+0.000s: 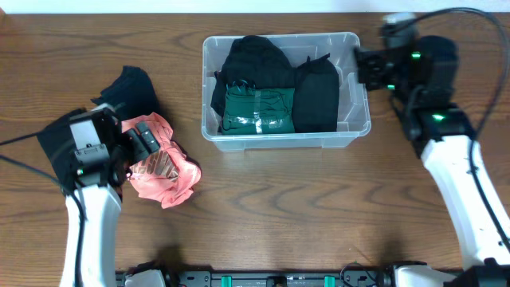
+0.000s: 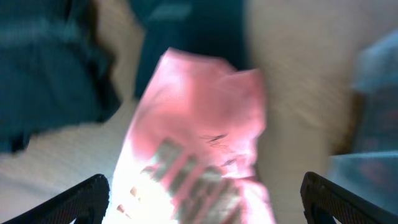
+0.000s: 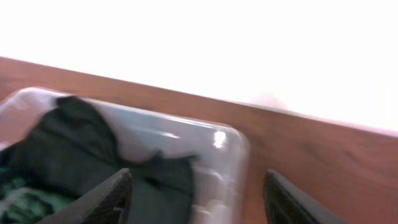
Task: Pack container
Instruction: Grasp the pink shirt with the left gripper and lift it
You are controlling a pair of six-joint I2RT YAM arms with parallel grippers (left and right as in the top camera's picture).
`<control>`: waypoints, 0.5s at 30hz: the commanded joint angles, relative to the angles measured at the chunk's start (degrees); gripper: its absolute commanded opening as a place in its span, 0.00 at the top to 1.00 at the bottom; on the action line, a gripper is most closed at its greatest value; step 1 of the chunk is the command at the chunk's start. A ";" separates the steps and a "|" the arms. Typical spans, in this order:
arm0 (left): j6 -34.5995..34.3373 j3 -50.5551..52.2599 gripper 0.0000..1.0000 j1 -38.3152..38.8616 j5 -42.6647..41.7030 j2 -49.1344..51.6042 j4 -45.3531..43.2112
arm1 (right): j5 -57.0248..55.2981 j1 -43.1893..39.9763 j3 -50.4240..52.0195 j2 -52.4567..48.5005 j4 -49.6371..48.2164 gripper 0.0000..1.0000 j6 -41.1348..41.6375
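The clear plastic container (image 1: 354,119) stands at the back middle of the table and holds black clothes and a green packet (image 1: 257,112). It also shows in the right wrist view (image 3: 231,152). A pink packet (image 1: 165,171) lies at the left; it fills the left wrist view (image 2: 199,130). A black garment (image 1: 131,86) lies behind it. My left gripper (image 1: 146,142) is open, its fingers above the pink packet (image 2: 202,202). My right gripper (image 1: 362,68) is open and empty over the container's right rim (image 3: 198,199).
The wooden table (image 1: 279,207) runs to the front edge. A dark cloth (image 1: 49,147) lies at the far left beside my left arm. A rail with fittings (image 1: 279,279) runs along the front.
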State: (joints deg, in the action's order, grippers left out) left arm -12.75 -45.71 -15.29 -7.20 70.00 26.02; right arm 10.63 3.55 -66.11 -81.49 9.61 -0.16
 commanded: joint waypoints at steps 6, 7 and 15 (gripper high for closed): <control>-3.32 -1.03 0.02 -2.93 -2.51 14.78 0.28 | -2.08 -5.27 0.22 -1.16 10.19 0.36 3.54; -3.21 -1.03 0.02 -2.93 -3.10 16.15 0.22 | -2.84 -5.44 0.22 -1.16 10.80 0.36 3.56; -2.19 -1.03 0.01 -2.91 -11.39 24.39 -2.49 | -7.63 -5.46 0.22 -1.16 12.31 0.35 3.52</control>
State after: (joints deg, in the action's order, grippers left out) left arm -15.22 -45.87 -18.00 -11.97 92.25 24.38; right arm 5.39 -1.61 -65.93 -82.46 21.67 2.57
